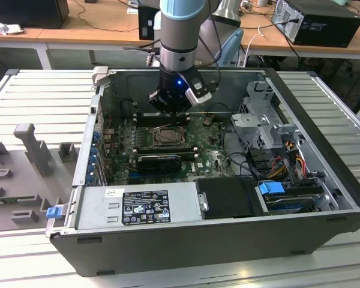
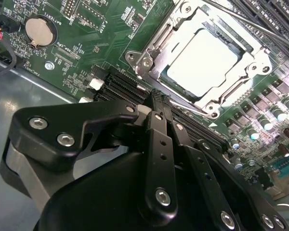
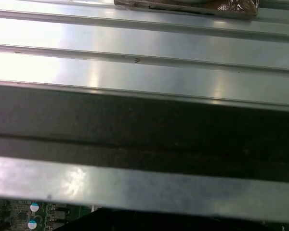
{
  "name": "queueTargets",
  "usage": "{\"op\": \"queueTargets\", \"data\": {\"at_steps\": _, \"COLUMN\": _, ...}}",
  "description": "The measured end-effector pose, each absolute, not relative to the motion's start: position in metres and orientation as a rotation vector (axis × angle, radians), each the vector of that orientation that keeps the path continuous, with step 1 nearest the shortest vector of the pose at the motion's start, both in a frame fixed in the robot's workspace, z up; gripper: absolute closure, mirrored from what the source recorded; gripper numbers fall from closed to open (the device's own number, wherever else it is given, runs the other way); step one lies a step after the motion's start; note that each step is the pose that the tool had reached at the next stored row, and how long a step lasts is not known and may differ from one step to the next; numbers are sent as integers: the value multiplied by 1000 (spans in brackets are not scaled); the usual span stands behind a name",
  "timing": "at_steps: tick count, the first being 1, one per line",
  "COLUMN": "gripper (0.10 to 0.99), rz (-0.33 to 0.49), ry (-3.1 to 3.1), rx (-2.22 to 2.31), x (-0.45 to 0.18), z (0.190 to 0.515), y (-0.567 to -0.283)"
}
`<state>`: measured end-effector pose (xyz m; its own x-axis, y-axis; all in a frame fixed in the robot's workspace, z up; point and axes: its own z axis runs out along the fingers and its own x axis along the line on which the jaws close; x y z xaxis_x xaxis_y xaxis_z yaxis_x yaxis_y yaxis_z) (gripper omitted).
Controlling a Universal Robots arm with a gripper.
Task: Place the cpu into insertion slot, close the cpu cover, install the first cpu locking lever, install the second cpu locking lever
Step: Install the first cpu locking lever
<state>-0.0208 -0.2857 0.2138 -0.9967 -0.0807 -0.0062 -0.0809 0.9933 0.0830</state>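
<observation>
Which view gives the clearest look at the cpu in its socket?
The second wrist view: the cpu fills the window of the cpu cover, its pale metal top unobstructed. In the exterior view it is a small dark square below the tool. The first wrist view faces metal ribs and the case wall.

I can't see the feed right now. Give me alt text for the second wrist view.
The pale silver-grey square cpu sits in the insertion slot with the thin silvery cpu cover framing it, on the green circuit board. The black gripper, fingers together, fills the foreground beside the socket, over long black slots. A round silver coin battery lies farther off.
</observation>
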Motion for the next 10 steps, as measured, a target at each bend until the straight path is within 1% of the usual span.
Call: {"op": "queueTargets", "data": {"at_steps": 10, "gripper": 980, "rz": 131, "ry": 3133, "rx": -127, "x": -18, "z": 207, "y": -285}}
